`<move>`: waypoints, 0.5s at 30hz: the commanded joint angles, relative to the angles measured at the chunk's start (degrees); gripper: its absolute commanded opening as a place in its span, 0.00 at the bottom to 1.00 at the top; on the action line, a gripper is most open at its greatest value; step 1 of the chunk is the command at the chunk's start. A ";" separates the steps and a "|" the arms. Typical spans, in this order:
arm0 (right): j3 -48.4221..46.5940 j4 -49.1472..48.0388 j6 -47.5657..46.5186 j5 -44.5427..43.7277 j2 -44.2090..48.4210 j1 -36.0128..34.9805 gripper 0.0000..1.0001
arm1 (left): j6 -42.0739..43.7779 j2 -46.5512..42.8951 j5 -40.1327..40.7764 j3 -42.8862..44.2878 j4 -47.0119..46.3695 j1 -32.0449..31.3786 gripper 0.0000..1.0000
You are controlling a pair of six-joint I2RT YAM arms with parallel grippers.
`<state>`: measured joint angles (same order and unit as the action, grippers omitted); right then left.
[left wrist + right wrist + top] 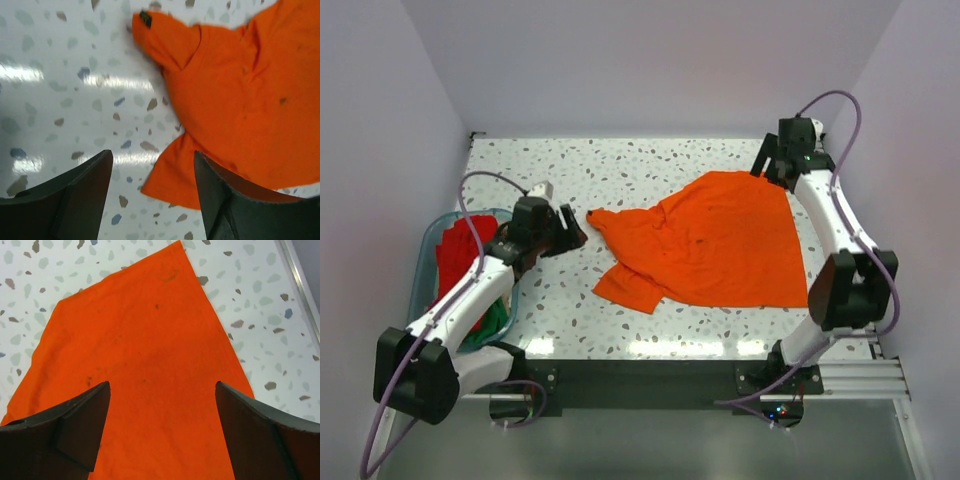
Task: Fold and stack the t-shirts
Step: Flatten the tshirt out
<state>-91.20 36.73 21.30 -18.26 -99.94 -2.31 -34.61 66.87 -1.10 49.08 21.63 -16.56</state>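
As seen from above, bright orange cloth t-shirt (710,245) lies rumpled on speckled white table (620,165). My left gripper (570,228) just left of its sleeve, my right gripper (763,168) at its far corner. Translucent teal plastic tub (428,245) well left of shirt, red t-shirt (455,255) inside.
Left wrist: dark fingers (80,192) parted, empty, shirt's edge just beyond.
Right wrist: fingers (75,422) wide apart, nothing held, orange cloth beneath.

left arm (470,290): my elbow bent, forearm reaching forward and inward
left gripper (152,162): my jaws apart, nothing between them
right arm (830,215): stretched far forward along my right side
right gripper (162,390): my jaws wide apart, gripping nothing, tilted down
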 commanded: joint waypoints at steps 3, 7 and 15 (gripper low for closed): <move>16.03 -10.53 5.15 2.95 14.93 -0.33 0.88 | -5.55 0.18 -0.49 -12.15 -10.62 -8.99 0.69; 25.69 -14.05 8.14 8.57 22.31 -0.24 0.87 | -6.61 5.28 0.84 -14.19 -15.82 -13.06 0.68; 35.29 -16.08 10.25 11.50 30.06 -0.42 0.85 | -5.65 15.03 0.93 -12.34 -23.45 -17.01 0.64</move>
<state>-57.74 24.77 29.67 -8.08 -73.95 -2.61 -39.97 79.77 -1.08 34.85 6.26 -32.32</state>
